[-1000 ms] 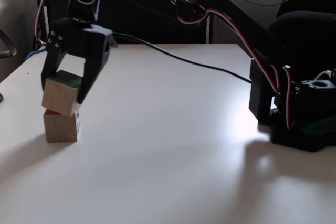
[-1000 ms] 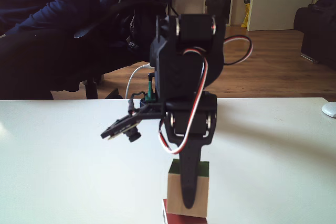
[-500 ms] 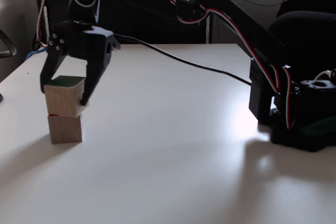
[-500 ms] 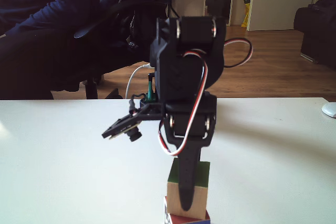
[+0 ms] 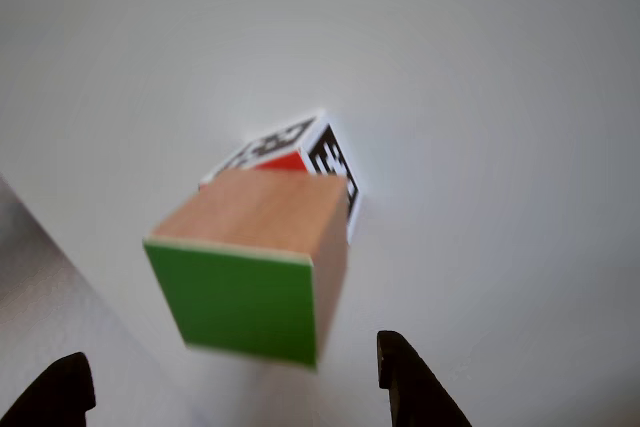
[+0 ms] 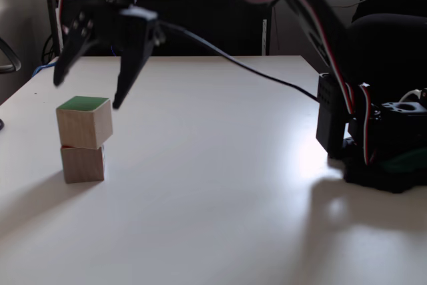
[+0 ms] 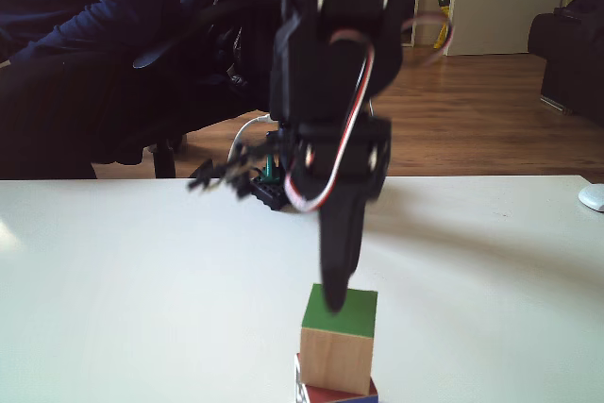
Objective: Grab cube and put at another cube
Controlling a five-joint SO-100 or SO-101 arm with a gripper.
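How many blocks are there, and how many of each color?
Green-topped wooden cube: 1
Red cube with black-and-white patterns, underneath it: 1
Total: 2 cubes, stacked on the white table, with the open tool above them.

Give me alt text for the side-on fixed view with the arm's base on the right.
A wood-grain cube with a green top sits stacked, slightly askew, on another cube at the left of a white table. The black arm's open hand hangs just above the stack, touching neither cube, blurred by motion.
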